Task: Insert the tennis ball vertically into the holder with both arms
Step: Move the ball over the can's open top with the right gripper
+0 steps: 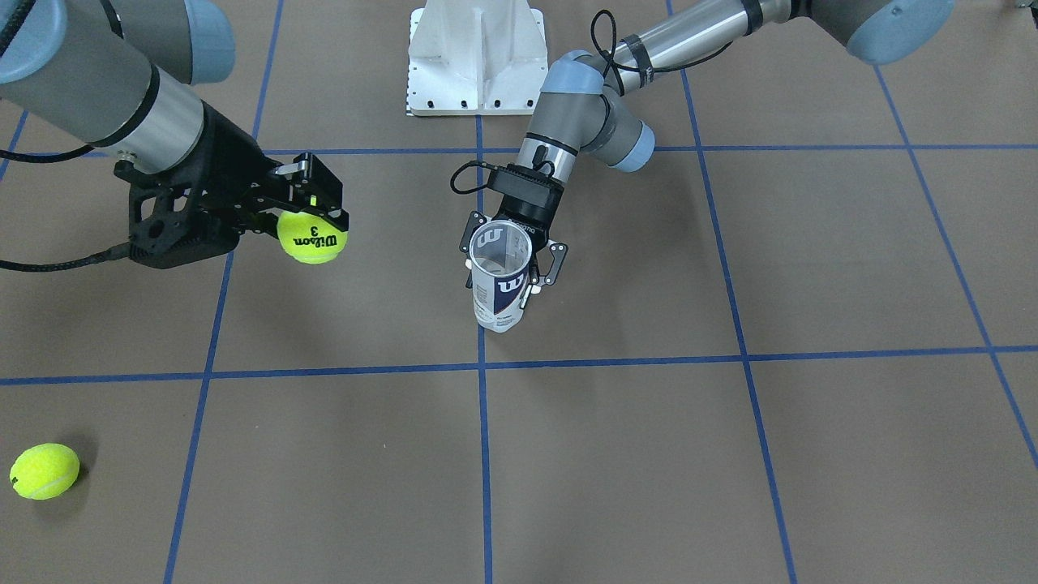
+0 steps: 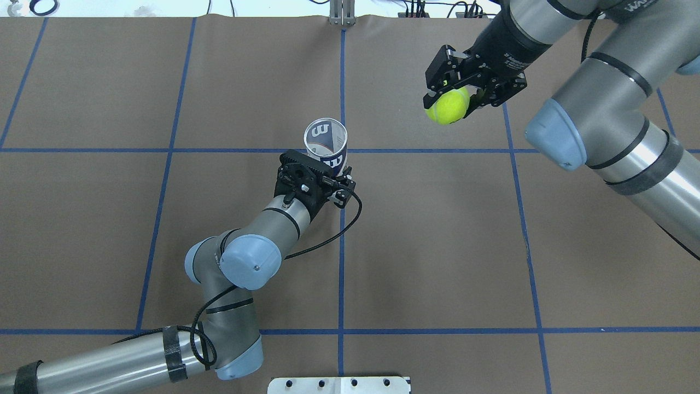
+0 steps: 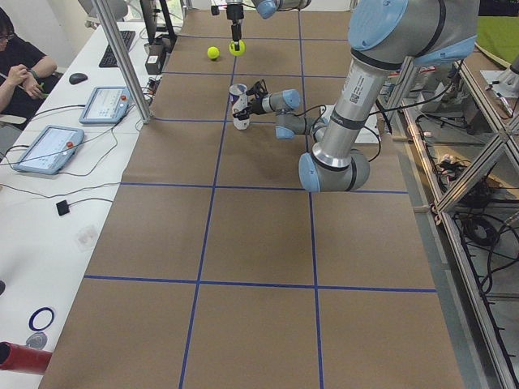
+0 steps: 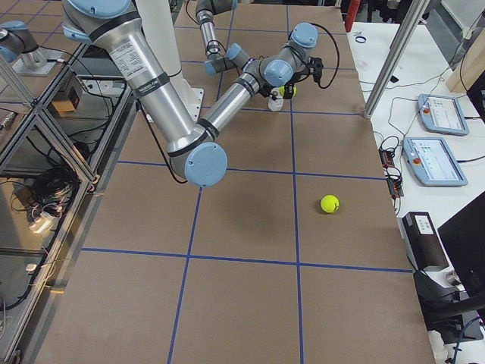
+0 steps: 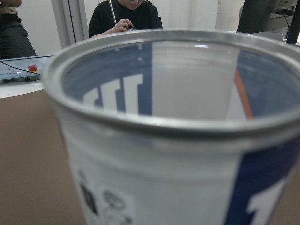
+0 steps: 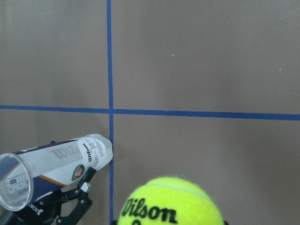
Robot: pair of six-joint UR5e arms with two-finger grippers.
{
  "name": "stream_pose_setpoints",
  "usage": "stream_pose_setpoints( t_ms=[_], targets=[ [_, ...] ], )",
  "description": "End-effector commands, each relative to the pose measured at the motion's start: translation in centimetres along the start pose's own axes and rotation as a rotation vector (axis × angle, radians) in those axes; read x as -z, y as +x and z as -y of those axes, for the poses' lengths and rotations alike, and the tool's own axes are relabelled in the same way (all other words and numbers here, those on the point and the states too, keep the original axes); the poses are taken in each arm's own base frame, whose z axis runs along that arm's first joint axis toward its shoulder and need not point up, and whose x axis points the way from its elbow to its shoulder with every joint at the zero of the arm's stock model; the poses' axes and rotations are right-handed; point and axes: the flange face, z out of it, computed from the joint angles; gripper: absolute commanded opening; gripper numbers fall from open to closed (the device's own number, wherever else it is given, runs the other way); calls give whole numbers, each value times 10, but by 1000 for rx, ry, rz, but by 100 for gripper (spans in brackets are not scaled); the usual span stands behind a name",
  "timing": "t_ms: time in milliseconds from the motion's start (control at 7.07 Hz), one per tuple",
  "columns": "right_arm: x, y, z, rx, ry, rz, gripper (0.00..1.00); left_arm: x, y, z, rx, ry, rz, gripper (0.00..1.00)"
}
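Note:
The holder [image 1: 500, 276], a clear tube with a white and navy label, stands upright with its metal-rimmed mouth up near the table's middle. My left gripper [image 1: 509, 274] is closing on its side from the robot's side. The holder [image 2: 326, 143] looks empty, and its rim [image 5: 164, 123] fills the left wrist view. A yellow-green tennis ball [image 1: 312, 236] marked "Wilson 3" hangs above the table, with my right gripper [image 1: 313, 221] shut on it. That ball [image 2: 448, 105] is well off to the side of the holder's mouth. The right wrist view shows the ball [image 6: 171, 201] close up and the holder [image 6: 56, 164] lower left.
Another tennis ball [image 1: 45, 470] lies loose on the table near the operators' edge on my right side. The white base pedestal [image 1: 476, 57] stands at the robot's side. A person [image 3: 20, 65] sits beyond the far edge beside tablets [image 3: 49, 148].

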Motion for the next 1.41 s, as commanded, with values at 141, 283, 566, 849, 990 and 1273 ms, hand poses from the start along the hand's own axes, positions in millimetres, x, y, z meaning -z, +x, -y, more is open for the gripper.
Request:
stream_pose_setpoints(
  t_ms=[141,283,566,849,990,1273],
  targets=[
    [-12,-82,5,-13,18,20,0,-1,2,3,-34,1,-2,69],
    [-19,-107,14,-29,14,18,0,0,3,3,-33,1,-4,68],
    [-41,-132,13,-14,31,-6,0,-1,7,8,-37,7,-8,68],
    [-72,-148,8,-1,38,-40,0,-1,11,13,-45,13,-11,68],
    [-79,-147,5,-3,27,-46,0,-1,14,16,-42,17,-14,68],
    [-86,-145,3,-3,28,-55,0,-1,15,17,-41,18,-15,68]
  ],
)
